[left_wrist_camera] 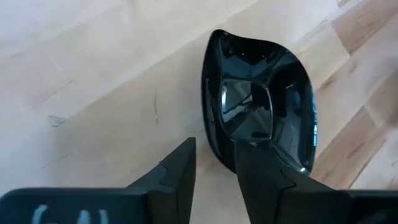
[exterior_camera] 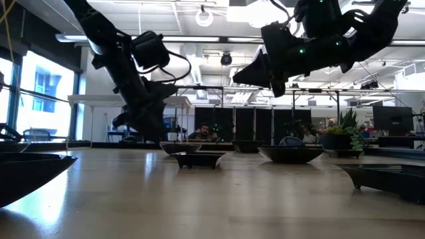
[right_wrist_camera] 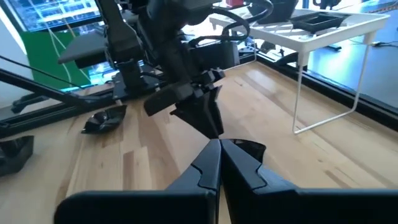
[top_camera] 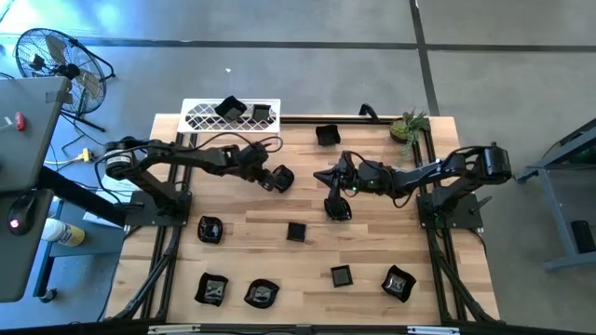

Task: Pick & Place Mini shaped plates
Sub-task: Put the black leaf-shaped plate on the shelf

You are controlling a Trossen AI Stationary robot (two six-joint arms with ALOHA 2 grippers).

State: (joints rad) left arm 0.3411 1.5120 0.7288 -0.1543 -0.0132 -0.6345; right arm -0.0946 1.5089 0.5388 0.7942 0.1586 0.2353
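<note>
The mini shaped plates are glossy black dishes scattered over the wooden table point(top_camera: 372, 242). My left gripper point(left_wrist_camera: 214, 146) is open, pointing steeply down at one rounded plate point(left_wrist_camera: 258, 112) that rests flat near the table's middle point(top_camera: 283, 179). One finger stands over the plate's hollow and the other outside its rim. My right gripper point(right_wrist_camera: 219, 144) is shut and holds nothing. It hovers nearly level just right of that plate point(top_camera: 323, 175), with another plate point(top_camera: 337, 207) on the table below its arm. My left gripper straddles the plate's rim point(left_wrist_camera: 219, 155) on the side nearest the fingers, coming from above and from the table's left. Wood shows between the outer finger and the rim. Whether the inner finger point(left_wrist_camera: 261, 174) touches the plate, I cannot tell. The plate lies flat on the table.
A white wire rack point(top_camera: 200, 115) at the far left edge carries two plates point(top_camera: 229, 107). A small green plant point(top_camera: 410, 126) stands at the far right. Several more plates lie along the near half point(top_camera: 210, 228) point(top_camera: 341, 275) and one lies at the far middle point(top_camera: 328, 135).
</note>
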